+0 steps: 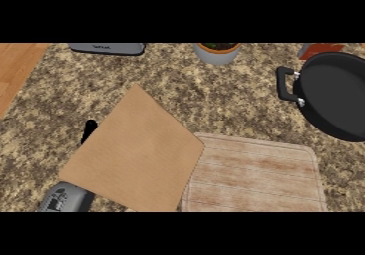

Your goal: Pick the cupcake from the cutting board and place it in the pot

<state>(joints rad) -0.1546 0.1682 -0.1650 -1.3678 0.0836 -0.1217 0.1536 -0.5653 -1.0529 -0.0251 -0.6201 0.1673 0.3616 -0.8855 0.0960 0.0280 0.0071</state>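
Seemingly the pick has not begun: no cupcake shows on the striped cutting board (252, 174) or elsewhere, and it may hide under the tan panel (137, 152) lying over the board's left edge. Only a black sliver of the left robot hand (88, 130) shows past that panel, so I cannot tell its state; the right robot hand is out of view. Next comes finding the cupcake. The pot (344, 97) sits at the right edge, with open table (215, 94) between.

A pale wooden cutting board (255, 174) with rounded corners lies flat on the speckled counter (215, 94), low and right of centre. Near its far right corner, a round black pot (340, 94) sits upright, its side handle facing left.
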